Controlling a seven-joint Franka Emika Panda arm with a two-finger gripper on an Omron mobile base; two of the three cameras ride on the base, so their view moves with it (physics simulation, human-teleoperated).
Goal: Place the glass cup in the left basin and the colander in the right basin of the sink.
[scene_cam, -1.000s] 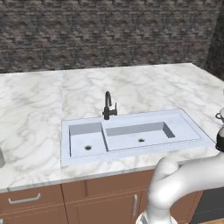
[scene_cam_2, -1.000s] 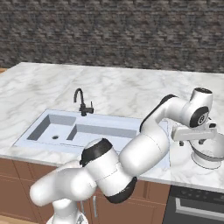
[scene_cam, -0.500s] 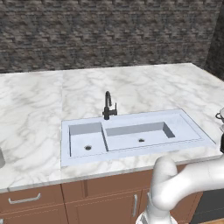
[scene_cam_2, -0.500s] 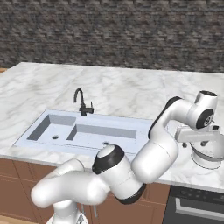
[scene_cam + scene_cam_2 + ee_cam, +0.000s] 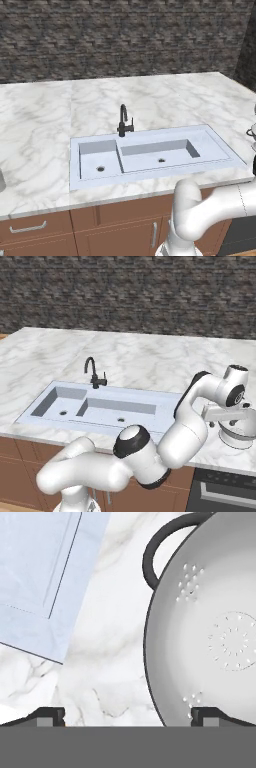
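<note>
Colander first, it seems: the shallow pale grey perforated metal colander (image 5: 215, 632) with its dark loop handle sits on the white marble surface (image 5: 45, 130) just right of the pale blue-white double sink (image 5: 165, 401), and the pincer (image 5: 127, 714) now hangs directly above its near rim, having shifted a little further right over it in the last second. Its jaws stand wide open, one tip over the bowl's inside and one over marble, gripping nothing. That suggests a rim grasp is being lined up. Both the squarish left basin (image 5: 100, 162) and the wider right basin (image 5: 165, 156) hold nothing. I cannot make out the glass cup.
</note>
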